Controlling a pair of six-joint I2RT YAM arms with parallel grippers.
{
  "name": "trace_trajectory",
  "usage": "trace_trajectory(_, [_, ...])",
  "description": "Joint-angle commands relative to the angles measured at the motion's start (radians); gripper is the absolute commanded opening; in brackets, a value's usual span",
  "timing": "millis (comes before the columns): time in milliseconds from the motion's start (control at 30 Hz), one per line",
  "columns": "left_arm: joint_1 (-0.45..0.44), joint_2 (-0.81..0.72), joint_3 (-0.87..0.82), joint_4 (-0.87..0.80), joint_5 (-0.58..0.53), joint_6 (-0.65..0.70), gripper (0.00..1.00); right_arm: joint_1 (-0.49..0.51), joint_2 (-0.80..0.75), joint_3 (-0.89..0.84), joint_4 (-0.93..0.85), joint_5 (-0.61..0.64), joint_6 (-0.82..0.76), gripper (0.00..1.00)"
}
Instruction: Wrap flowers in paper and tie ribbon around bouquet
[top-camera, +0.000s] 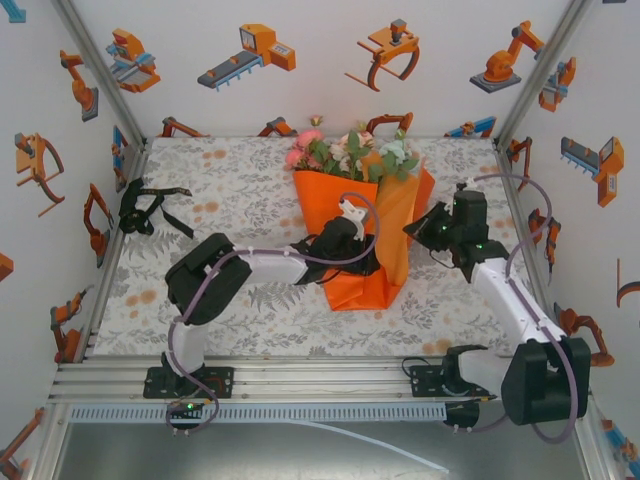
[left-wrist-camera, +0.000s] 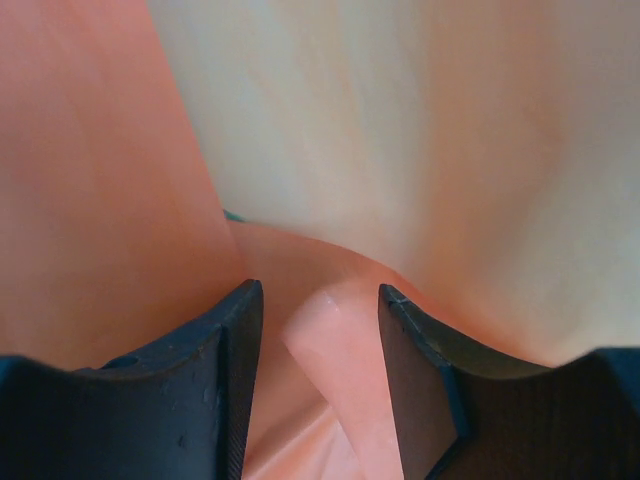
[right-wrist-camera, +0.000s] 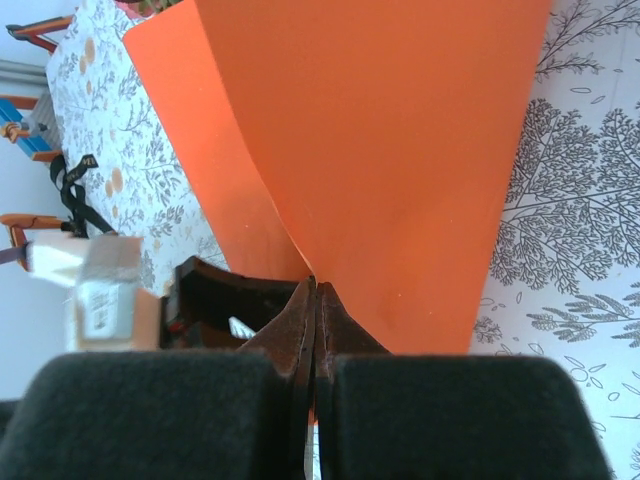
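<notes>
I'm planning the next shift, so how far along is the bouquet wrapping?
Done: the paper is partly folded around the flowers, blooms showing at its far end. In hand: the right gripper is shut on a paper edge; the left gripper stands open with a fold between its jaws. Left: closing the wrap and tying the ribbon, which lies loose on the left of the table.

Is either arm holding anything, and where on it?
The right gripper pinches the paper at its edge; the left gripper, jaws open around it, holds nothing.
</notes>
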Motion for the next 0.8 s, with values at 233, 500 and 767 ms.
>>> trace_trajectory(233, [0.025,-0.294,-0.094,-0.153,-0.088,0.040,0.51,0.009,0.029,0.070,0.026,0.014,-0.026,0.00])
trace_trajectory(500, [0.024,-0.290,-0.216,-0.157,-0.079,0.065,0.46,0.085,0.067,0.130,0.041,-0.014,-0.044,0.00])
trace_trajectory(767, [0.002,-0.143,-0.168,-0.097,-0.065,0.026,0.41,0.235,0.179,0.222,0.073,0.015,-0.016,0.00])
